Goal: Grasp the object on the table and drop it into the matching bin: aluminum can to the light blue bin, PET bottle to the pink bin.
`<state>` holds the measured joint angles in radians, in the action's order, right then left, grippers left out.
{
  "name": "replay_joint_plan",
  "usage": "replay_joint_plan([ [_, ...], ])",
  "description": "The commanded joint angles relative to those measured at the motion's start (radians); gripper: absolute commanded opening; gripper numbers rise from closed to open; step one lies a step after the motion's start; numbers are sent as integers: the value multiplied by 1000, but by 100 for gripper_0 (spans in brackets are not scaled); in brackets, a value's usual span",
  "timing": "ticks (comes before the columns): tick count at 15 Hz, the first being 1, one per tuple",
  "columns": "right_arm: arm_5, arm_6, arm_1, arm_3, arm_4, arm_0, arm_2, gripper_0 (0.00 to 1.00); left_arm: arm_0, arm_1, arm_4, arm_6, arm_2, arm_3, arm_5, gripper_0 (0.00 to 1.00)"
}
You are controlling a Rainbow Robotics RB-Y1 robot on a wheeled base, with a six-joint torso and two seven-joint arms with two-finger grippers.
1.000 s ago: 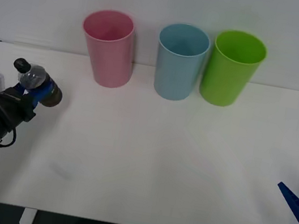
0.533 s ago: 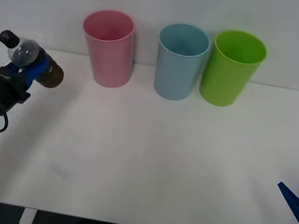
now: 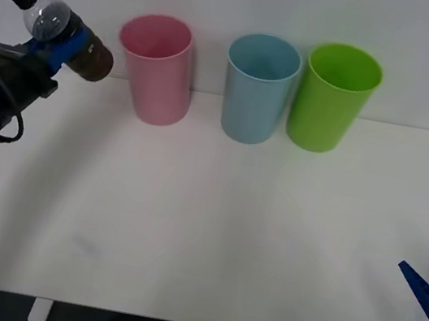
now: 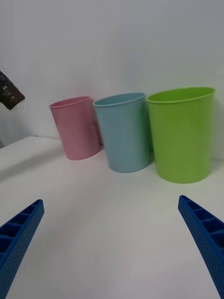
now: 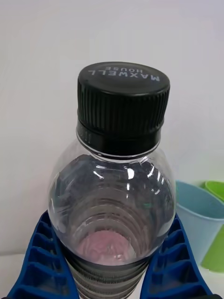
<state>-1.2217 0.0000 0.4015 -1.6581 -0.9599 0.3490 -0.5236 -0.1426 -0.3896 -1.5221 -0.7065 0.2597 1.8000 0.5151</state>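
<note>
front view: high, looking down at the table (image 3: 210, 234).
wrist views: low, close; share light blue bin (image 4: 125, 133).

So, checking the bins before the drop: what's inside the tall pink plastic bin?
The pink bin shows bare pink inner wall near its rim; its bottom is hidden.

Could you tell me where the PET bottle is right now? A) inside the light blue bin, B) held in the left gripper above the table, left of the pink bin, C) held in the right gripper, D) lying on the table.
B: the left gripper clamps the PET bottle in the air, left of the pink bin.
</note>
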Motion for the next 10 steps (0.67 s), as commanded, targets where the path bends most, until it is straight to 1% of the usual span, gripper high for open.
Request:
replay_joint_plan([
  [1,0,0,0,0,0,0,0,100,-94,0,-36,-16,-23,-71,2,0],
  [3,0,0,0,0,0,0,0,100,-201,0,-75,-11,-42,-168,6,0],
  [6,0,0,0,0,0,0,0,100,-334,0,-124,-8,-43,-301,46,0],
  [10,0,0,0,0,0,0,0,100,-477,3,-185,12,-59,-462,48,0],
])
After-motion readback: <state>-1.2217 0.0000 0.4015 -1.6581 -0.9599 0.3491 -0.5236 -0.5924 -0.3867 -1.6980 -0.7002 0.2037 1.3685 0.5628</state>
